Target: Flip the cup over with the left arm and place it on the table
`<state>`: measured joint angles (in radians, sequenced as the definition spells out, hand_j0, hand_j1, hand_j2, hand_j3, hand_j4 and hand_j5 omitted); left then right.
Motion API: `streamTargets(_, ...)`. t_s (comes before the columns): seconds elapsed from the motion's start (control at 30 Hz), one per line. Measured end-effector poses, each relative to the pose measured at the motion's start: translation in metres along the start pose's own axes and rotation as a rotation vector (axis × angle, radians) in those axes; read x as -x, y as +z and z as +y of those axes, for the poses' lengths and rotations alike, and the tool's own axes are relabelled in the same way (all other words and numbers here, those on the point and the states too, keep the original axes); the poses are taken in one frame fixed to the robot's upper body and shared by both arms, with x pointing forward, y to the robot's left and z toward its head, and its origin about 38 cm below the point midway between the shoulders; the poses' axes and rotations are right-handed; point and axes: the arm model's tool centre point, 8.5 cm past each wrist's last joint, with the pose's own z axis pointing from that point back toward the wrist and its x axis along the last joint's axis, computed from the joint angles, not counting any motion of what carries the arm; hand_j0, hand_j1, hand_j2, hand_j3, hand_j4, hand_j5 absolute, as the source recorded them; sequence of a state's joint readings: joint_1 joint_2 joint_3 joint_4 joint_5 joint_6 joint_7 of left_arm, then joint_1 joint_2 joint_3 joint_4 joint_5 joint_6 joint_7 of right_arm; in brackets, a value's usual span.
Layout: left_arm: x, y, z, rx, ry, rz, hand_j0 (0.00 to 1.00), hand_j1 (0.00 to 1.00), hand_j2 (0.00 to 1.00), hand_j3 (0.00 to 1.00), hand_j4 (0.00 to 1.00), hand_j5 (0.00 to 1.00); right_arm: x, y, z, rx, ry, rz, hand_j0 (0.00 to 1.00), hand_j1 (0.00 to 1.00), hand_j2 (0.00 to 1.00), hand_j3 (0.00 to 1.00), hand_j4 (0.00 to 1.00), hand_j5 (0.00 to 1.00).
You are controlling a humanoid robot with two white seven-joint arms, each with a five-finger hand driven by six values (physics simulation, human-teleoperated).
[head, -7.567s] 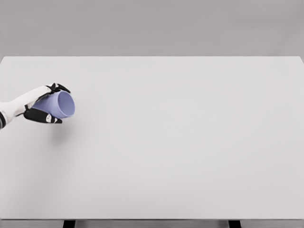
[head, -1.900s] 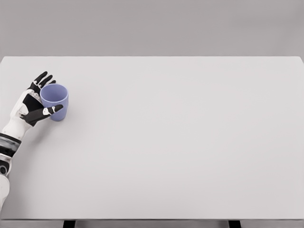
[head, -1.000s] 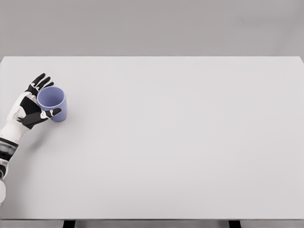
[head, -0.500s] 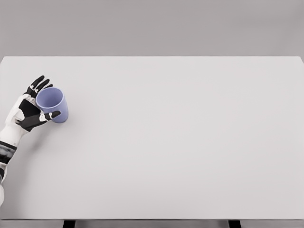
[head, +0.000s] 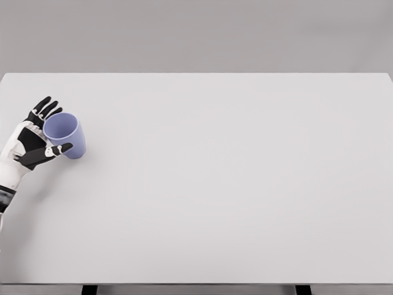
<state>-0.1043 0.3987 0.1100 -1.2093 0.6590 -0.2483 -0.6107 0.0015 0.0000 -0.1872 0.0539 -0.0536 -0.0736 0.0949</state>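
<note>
Left robot hand [head: 32, 142] is showing spread fingers around the purple cup [head: 64, 135], thumb lying across its front (contact unclear). Mouth up, leaning slightly, the cup is sitting at the tabletop's [head: 233, 178] far-left side, so flipping looks done; only letting go remains.

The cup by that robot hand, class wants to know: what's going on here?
The robot's left hand is at the far left of the white table, beside a lilac cup. The cup has its mouth up, leaning toward the hand. The fingers are spread; the thumb lies across the cup's front, so the grip looks loose or released. Whether the cup's base rests flat is unclear. The right arm is not in view.
</note>
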Motion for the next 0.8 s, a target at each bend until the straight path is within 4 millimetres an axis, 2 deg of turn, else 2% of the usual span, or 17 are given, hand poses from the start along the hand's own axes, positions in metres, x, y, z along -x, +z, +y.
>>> streamTargets(0.23,-0.004,0.002,0.004,-0.003,-0.013,-0.001,1.0,1.0,1.0,1.0,1.0,1.0,0.0,0.0,0.0,0.0,0.0,0.0,1.0,1.0,1.0,1.0,1.0,1.0)
streamTargets(0.33,-0.002,0.01,0.004,-0.005,-0.01,0.009,1.0,1.0,1.0,1.0,1.0,1.0,0.0,0.0,0.0,0.0,0.0,0.0,1.0,1.0,1.0,1.0,1.0,1.0)
streamTargets(0.8,-0.016,0.014,0.01,-0.005,-0.048,-0.008,1.0,1.0,1.0,1.0,1.0,1.0,0.0,0.0,0.0,0.0,0.0,0.0,1.0,1.0,1.0,1.0,1.0,1.0)
